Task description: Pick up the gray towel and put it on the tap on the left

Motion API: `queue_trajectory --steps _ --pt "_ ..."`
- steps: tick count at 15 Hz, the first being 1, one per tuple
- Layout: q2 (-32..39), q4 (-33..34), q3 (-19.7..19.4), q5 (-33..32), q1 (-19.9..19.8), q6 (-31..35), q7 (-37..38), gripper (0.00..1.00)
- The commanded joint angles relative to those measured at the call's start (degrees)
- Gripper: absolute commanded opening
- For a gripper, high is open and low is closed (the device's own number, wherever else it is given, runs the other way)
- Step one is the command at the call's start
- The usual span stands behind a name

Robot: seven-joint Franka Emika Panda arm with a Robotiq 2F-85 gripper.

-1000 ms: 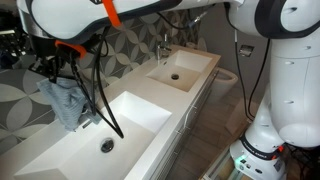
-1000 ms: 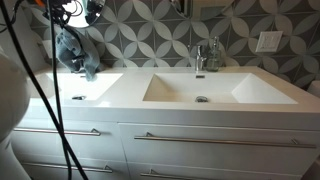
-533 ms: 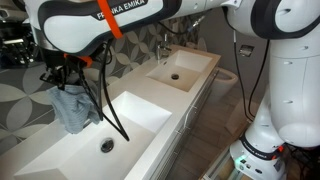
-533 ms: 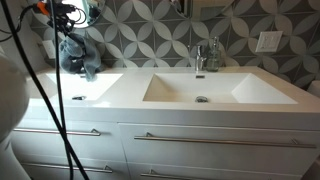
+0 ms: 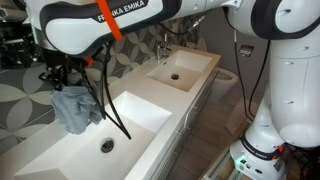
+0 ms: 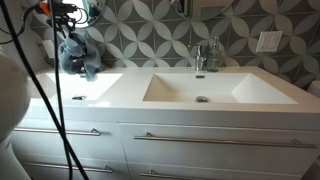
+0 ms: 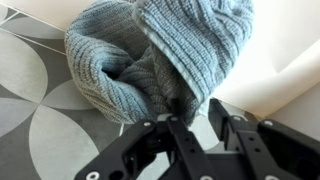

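- The gripper (image 5: 62,78): in the wrist view its jaws stand partly open with a fold of the gray towel (image 7: 150,50) between them. I judge the cloth is now being released.
- Location: the gray towel hangs bunched beneath the claw at the back edge of the left basin (image 5: 150,102), close against the tiled wall (image 6: 140,35). It looks the same in both exterior views.
- Change: over the last second the cloth shifted towards the wall and bunched up. In the last half second it has scarcely moved.
- The left tap is hidden behind the cloth. I cannot tell whether the towel already rests on it.
- Assessment: the carry appears complete, and what remains is settling the cloth and finishing the release.
- Risk: if it is released off-centre, the towel would likely slide into the basin.
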Motion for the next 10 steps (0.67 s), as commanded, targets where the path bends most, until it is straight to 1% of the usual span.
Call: queue_trajectory --steps 1,2,4,6,7,8,10 --pt "-4.60 0.01 -0.86 0.88 1.88 -4.90 0.20 0.66" --pt "-5.89 0.25 -0.79 1.11 2.26 -7.21 1.49 0.73" --pt "-8.79 0.59 -1.18 -0.81 3.26 -11.61 4.50 0.88" --pt "-11.82 1.27 -0.74 -0.70 3.72 -19.77 8.32 0.99" --pt "-12.97 1.56 -0.51 -1.03 3.88 -23.48 10.26 1.00" --pt "-14.19 1.94 0.02 -0.04 3.79 -27.50 11.70 1.00" --pt "-16.42 2.17 0.92 0.30 3.80 -33.62 14.34 1.00"
